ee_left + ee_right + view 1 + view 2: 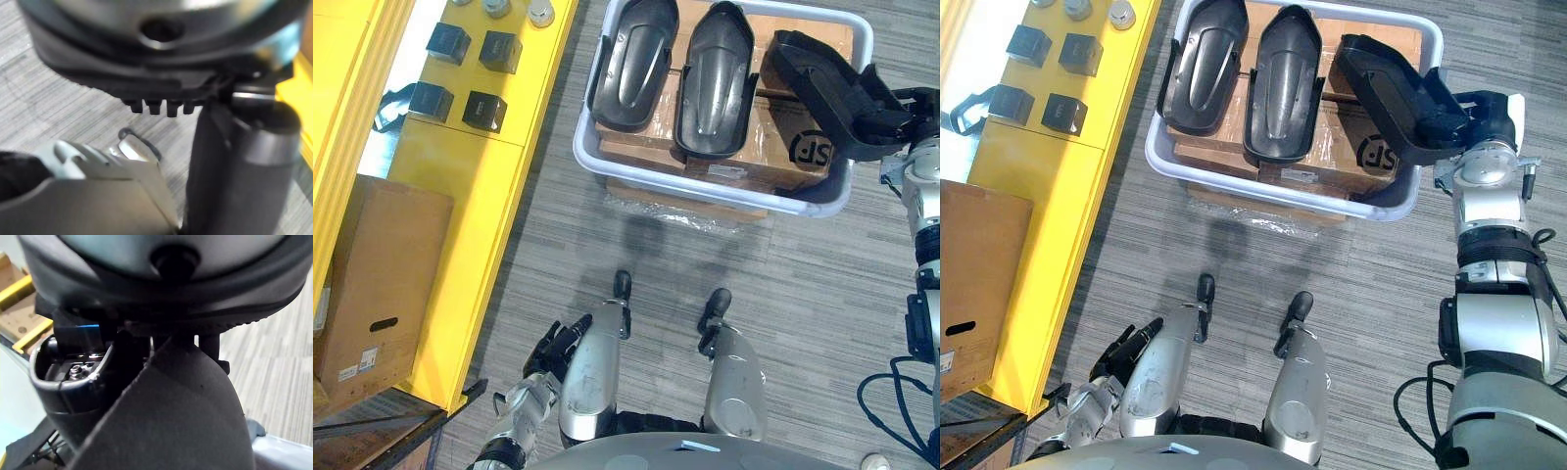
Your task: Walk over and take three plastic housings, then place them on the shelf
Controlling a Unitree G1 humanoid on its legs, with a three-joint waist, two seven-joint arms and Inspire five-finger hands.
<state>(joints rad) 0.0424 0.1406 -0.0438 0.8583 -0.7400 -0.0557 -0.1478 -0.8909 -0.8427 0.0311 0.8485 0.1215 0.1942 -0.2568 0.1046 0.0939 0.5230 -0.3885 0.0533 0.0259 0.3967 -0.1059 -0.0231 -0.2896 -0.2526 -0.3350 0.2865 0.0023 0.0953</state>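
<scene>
in the white bin (1159, 157), far centre: left housing (1203, 64) and middle housing (1283, 83), glossy dark shells, long axes near-far. right housing (1391, 83) slants far-left to near-right, clasped by right hand (1477, 116). left hand (1116, 354) low, fingers relaxed.

Carpet (803, 294) gives passage between the yellow shelf (480, 196) at left and the far white tub (585, 147) (black boxes (484, 110) crowd the shelf's far end).

At 2 o'clock the right hand (1491, 116) blends into the dark end of the tilted housing (1386, 78), but it is gripping it. Grey round parts (496, 7) at 11 o'clock and the cardboard box (382, 274) at 8 o'clock are cut by edges.
</scene>
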